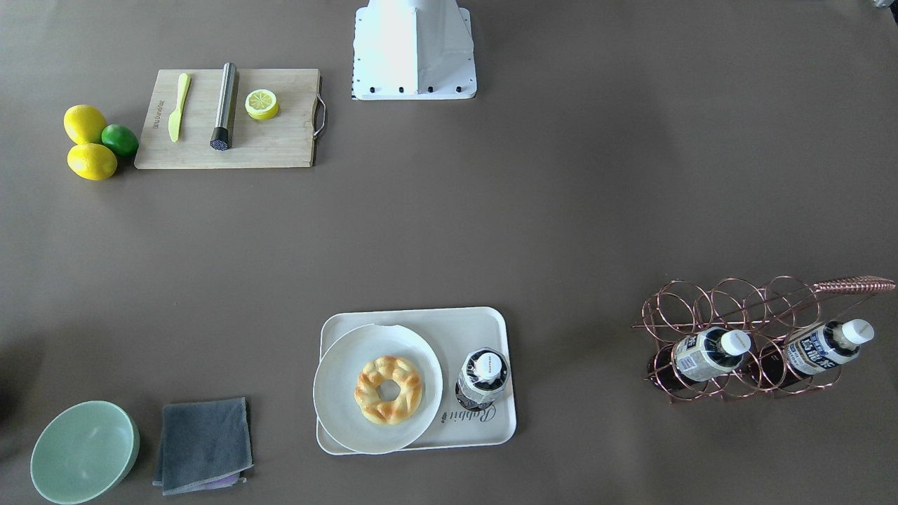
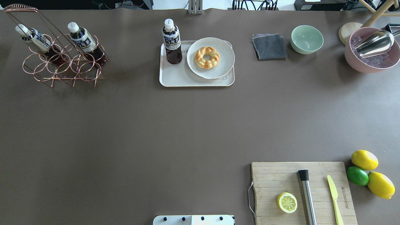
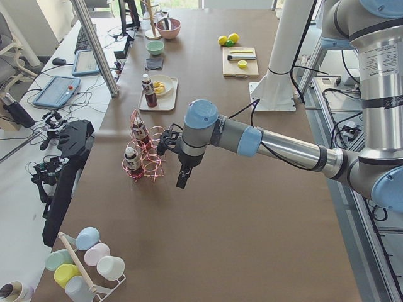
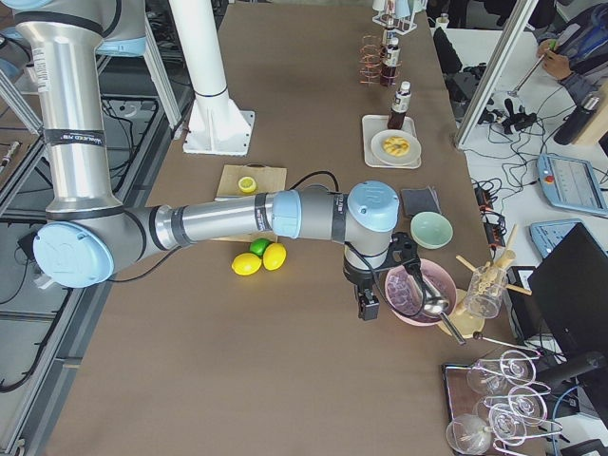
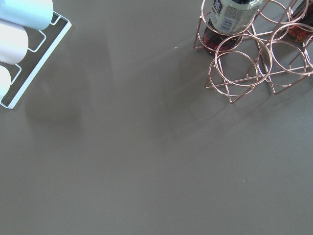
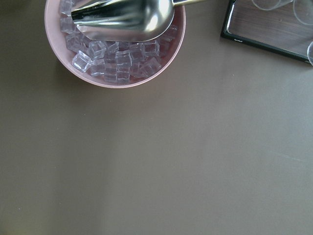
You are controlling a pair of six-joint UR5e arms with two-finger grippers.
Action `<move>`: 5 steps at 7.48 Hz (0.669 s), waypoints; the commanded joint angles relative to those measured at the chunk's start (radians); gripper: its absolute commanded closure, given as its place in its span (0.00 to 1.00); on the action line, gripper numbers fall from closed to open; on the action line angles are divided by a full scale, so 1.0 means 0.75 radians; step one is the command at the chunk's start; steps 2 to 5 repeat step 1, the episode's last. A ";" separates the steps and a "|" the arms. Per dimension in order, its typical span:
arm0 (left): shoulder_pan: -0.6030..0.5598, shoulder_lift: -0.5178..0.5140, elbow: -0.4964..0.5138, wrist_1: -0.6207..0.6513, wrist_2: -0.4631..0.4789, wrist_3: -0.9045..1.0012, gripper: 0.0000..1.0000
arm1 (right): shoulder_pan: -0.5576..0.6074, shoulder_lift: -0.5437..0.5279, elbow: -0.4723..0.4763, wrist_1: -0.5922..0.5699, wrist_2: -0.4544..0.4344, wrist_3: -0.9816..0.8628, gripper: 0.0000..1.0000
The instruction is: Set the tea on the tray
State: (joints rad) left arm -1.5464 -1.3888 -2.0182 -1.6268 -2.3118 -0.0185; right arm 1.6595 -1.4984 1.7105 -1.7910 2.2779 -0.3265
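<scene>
One tea bottle [image 1: 483, 379] stands upright on the cream-white tray [image 1: 484, 428], beside a round plate [image 1: 337, 393] with a ring pastry; the bottle [image 2: 172, 42] and tray [image 2: 175, 76] also show in the overhead view. Two more tea bottles [image 2: 34, 39] [image 2: 82, 40] lean in a copper wire rack [image 2: 62, 67]. My left gripper [image 3: 181, 184] hangs above the table beside the rack and shows only in the exterior left view; I cannot tell whether it is open. My right gripper [image 4: 366, 306] hangs next to a pink ice bowl [image 4: 413, 290] and shows only in the exterior right view; I cannot tell its state.
A wooden cutting board [image 2: 281, 175] carries a lemon half, a steel muddler and a yellow knife; two lemons and a lime [image 2: 357, 175] lie beside it. A green bowl [image 2: 307, 39], a grey cloth [image 2: 269, 47] and the ice bowl with scoop [image 2: 372, 53] stand at the far right.
</scene>
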 commanded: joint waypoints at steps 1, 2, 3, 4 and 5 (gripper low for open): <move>-0.049 0.009 0.024 0.009 0.008 0.076 0.03 | -0.006 0.006 0.002 0.003 0.000 0.004 0.01; -0.049 0.009 0.024 0.009 0.008 0.076 0.03 | -0.006 0.006 0.002 0.003 0.000 0.004 0.01; -0.049 0.009 0.024 0.009 0.008 0.076 0.03 | -0.006 0.006 0.002 0.003 0.000 0.004 0.01; -0.049 0.009 0.024 0.009 0.008 0.076 0.03 | -0.006 0.006 0.002 0.003 0.000 0.004 0.01; -0.049 0.009 0.024 0.009 0.008 0.076 0.03 | -0.006 0.006 0.002 0.003 0.000 0.004 0.01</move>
